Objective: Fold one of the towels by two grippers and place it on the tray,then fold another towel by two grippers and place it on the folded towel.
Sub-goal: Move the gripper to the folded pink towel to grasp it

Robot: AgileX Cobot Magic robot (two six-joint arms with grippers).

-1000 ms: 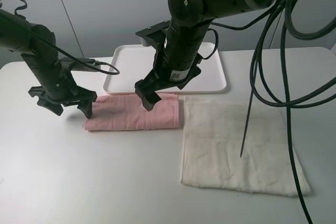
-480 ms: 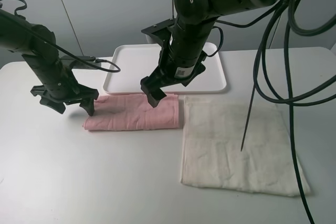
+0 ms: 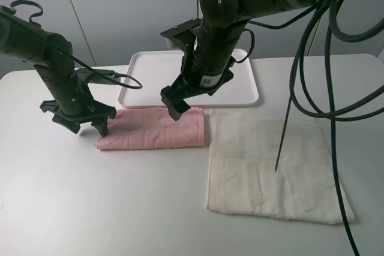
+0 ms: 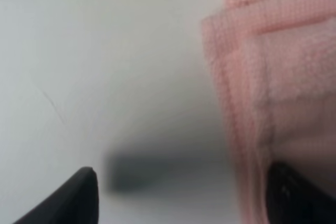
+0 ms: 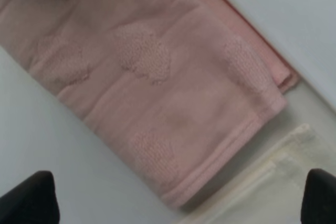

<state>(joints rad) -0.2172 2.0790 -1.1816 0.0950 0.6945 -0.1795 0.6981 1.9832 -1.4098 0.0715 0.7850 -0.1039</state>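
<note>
From the high camera, the pale pink towel [image 3: 153,129] lies as a long folded strip on the surface [image 3: 90,208]. It sits just in front of the white tray [image 3: 129,97], with its right end just beside the flat cream towel [image 3: 270,166]. The left pincer [image 3: 85,125] sits low at the strip's left end with its jaws apart. The right pincer [image 3: 175,105] hangs above the strip's right part, jaws apart and empty. If the two ends are not taken evenly, the strip could twist or drag across the surface.

In the left wrist view, the left pincer [image 4: 184,198] straddles the pink towel's [image 4: 283,66] layered edge. One tip is over bare surface [image 4: 105,51], the other at the cloth. Closing here may catch only the hem or the top layer, and the fold would then open on lifting.

In the right wrist view, the right pincer [image 5: 176,198] stands wide over the pink towel's [image 5: 157,87] corner. The cream towel [image 5: 262,192] lies just beside that corner, so a low or offset grasp could catch both cloths.
</note>
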